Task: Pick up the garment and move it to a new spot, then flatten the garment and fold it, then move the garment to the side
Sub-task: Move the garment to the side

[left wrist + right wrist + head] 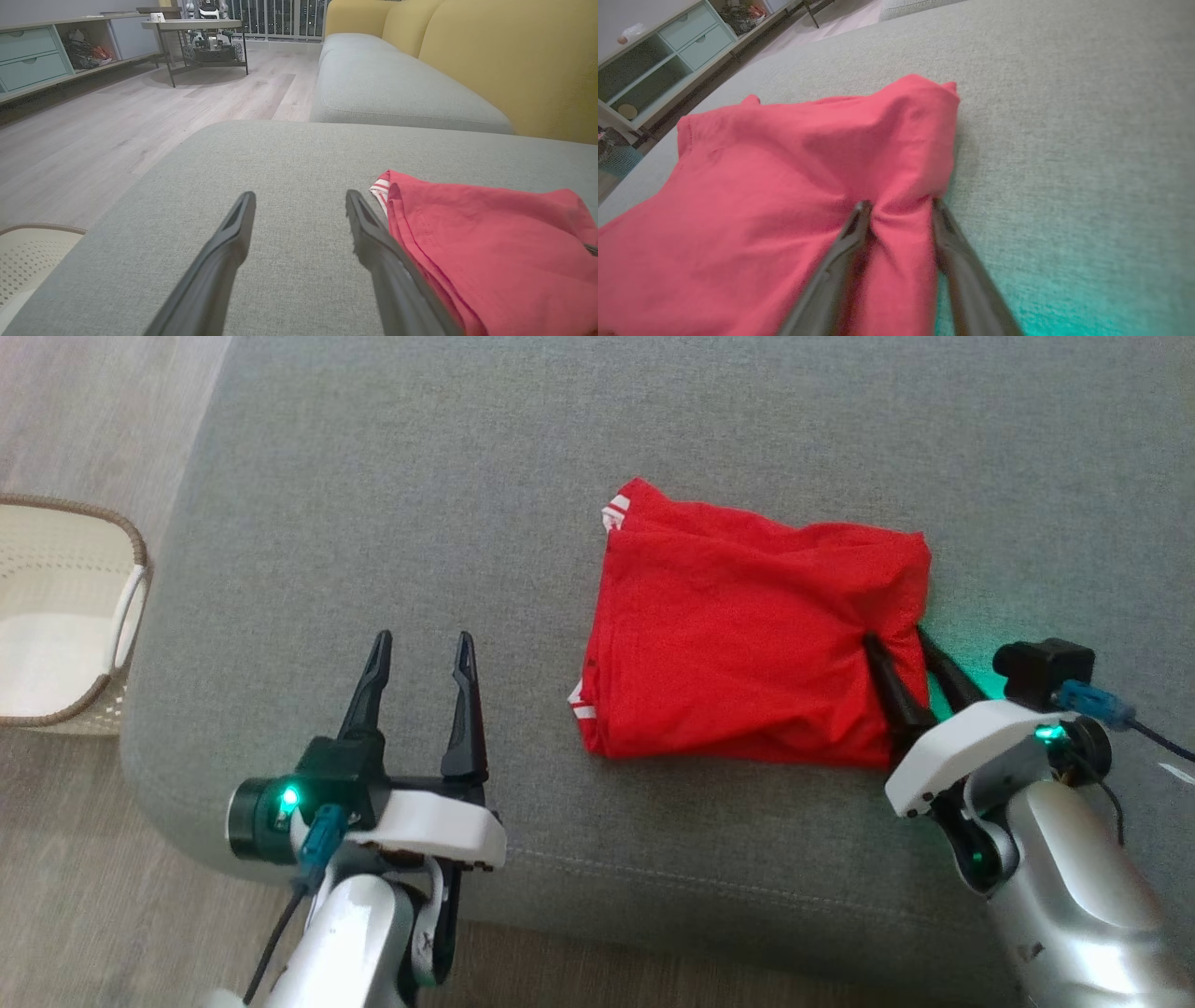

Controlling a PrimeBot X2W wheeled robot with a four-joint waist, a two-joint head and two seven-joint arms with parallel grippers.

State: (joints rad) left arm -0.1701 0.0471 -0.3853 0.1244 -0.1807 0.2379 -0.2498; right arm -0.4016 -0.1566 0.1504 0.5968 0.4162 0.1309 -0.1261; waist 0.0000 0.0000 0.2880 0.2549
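The red garment [747,644] lies folded into a rough rectangle on the grey sofa seat [420,476], white-striped trim showing at its left corners. My right gripper [898,639] sits at the garment's near right edge, its fingers apart and straddling a puckered ridge of the red cloth [784,186], one finger on the fabric and the other along its border [899,203]. My left gripper [422,649] hovers open over bare cushion to the left of the garment, nothing between its fingers [299,200]; the garment [490,242] lies just right of it.
A pale woven basket [56,616] stands on the wooden floor off the seat's left edge, its rim [28,247] low in the left wrist view. Yellow back cushions [490,60] rise beyond the seat. A low cabinet [32,60] and a side table [201,28] stand across the room.
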